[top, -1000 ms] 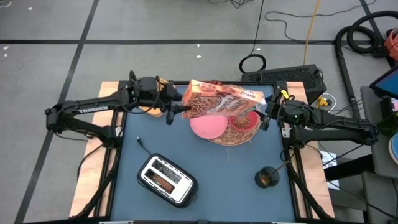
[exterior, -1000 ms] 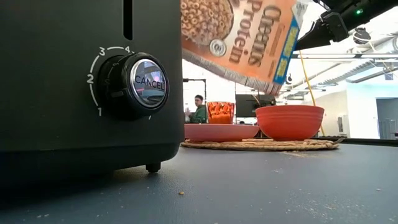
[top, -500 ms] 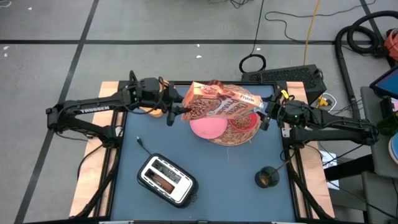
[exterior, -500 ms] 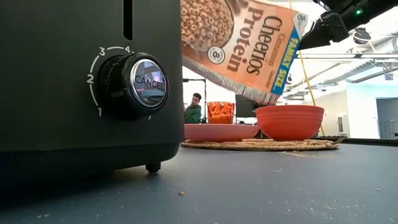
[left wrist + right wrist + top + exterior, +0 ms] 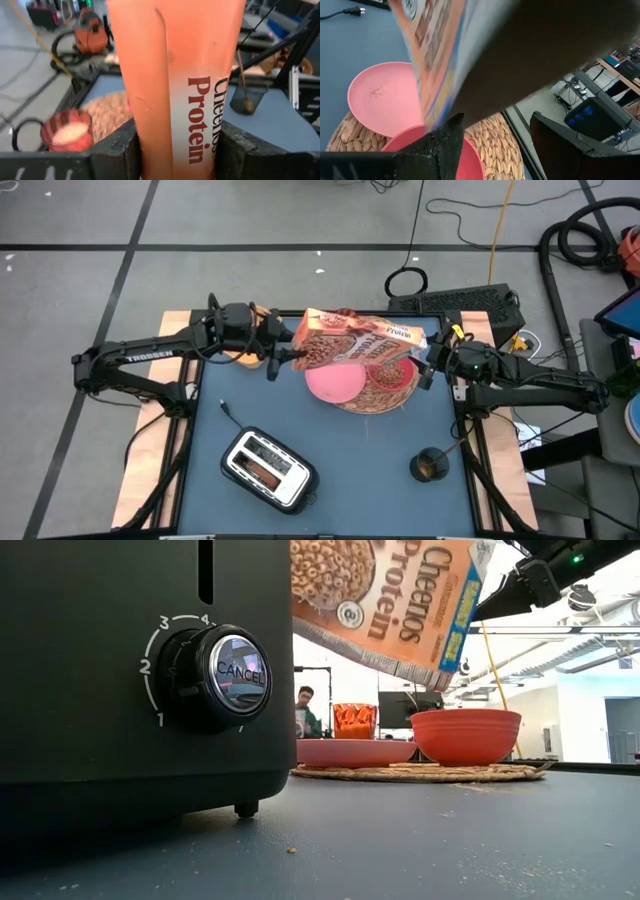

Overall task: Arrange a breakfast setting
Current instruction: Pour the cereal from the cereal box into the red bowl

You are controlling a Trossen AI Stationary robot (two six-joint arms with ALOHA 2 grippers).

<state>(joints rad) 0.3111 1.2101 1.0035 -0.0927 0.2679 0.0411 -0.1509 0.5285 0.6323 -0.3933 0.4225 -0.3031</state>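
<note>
The brown cereal box hangs tilted over the round straw mat. Its open end is above the red bowl, which holds cereal. The pink plate lies beside the bowl on the mat. A small glass with orange content stands behind the plate. My left gripper is shut on the box's left end. My right gripper is open beside the box's open end; I cannot tell whether it touches it. The bagel and fruit do not show. My left gripper pinches the cereal box's bottom end between its two fingers, one finger on each side. The fingers come level from the table's left and lie along the box. The box is lifted clear, its open end slanting down toward the bowl.
A toaster stands at the near middle and fills the left of the low view. A dark cup stands at the near right. A cord plug lies near the left. A person shows in the room behind the table.
My left gripper has tipped the cereal box so that its open end dipped toward the bowl, then tipped it back up. The box now stands much as a second ago.
</note>
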